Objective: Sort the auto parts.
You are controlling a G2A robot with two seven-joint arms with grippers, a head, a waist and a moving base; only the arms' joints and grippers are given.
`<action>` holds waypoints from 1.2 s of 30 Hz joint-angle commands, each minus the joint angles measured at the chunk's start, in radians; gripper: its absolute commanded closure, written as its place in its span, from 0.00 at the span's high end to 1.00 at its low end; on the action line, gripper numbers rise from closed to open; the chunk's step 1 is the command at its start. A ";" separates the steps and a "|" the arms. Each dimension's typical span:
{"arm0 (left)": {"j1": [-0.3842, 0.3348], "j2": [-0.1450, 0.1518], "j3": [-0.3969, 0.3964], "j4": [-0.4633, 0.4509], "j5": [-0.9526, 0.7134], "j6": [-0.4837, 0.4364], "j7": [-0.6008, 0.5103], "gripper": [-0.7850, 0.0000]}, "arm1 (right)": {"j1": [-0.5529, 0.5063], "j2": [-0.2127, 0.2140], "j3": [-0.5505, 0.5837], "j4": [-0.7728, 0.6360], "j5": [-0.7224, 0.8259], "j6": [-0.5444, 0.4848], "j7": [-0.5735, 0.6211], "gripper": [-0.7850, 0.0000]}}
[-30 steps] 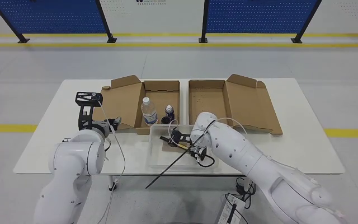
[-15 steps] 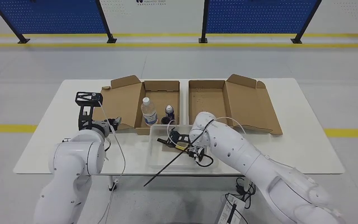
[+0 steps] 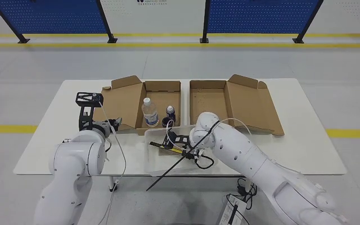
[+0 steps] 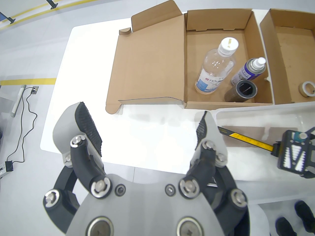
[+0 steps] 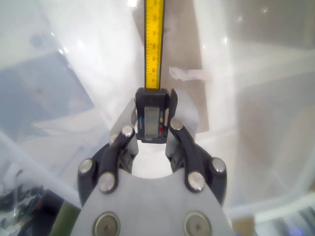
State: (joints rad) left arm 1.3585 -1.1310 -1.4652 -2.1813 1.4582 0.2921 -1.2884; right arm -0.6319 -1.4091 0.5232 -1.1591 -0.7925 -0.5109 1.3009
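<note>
A digital caliper [image 5: 153, 37] with a yellow scale and a black display head is held level over the clear plastic bin [image 3: 147, 154]. My right gripper [image 5: 152, 121] is shut on its display head. From above, the caliper [image 3: 167, 147] points left from the right gripper [image 3: 179, 140]. In the left wrist view the caliper [image 4: 246, 140] crosses the bin rim [image 4: 258, 109]. My left gripper [image 4: 145, 124] stands open above the table's left front, nothing between its fingers.
The left cardboard box [image 4: 216, 18] holds a water bottle [image 4: 216, 67], a spray can [image 4: 248, 71] and a black cylinder [image 4: 242, 90]. The right box [image 3: 211, 104] holds a small ring [image 4: 307, 88]. A black camera mount sits on my left wrist. A thin black rod [image 3: 169, 171] overhangs the front edge.
My right gripper has carried the caliper a little to the left over the bin. The left arm has not moved.
</note>
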 commanded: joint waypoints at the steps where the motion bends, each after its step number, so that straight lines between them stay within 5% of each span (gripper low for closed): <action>1: 0.000 0.000 0.000 0.000 0.000 0.000 0.000 1.00 | -0.014 0.013 0.022 -0.030 0.003 -0.005 0.000 0.00; 25: 0.000 0.000 0.000 0.000 0.000 0.000 0.000 1.00 | -0.206 0.195 0.299 -0.247 0.267 -0.228 -0.219 0.00; 36: 0.000 0.000 0.000 0.000 0.000 0.000 0.000 1.00 | -0.283 0.240 0.390 -0.233 0.477 -0.369 -0.361 0.00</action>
State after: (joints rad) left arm 1.3585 -1.1310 -1.4652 -2.1813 1.4582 0.2921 -1.2884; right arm -0.9106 -1.1711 0.9101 -1.3988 -0.3411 -0.8667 0.9533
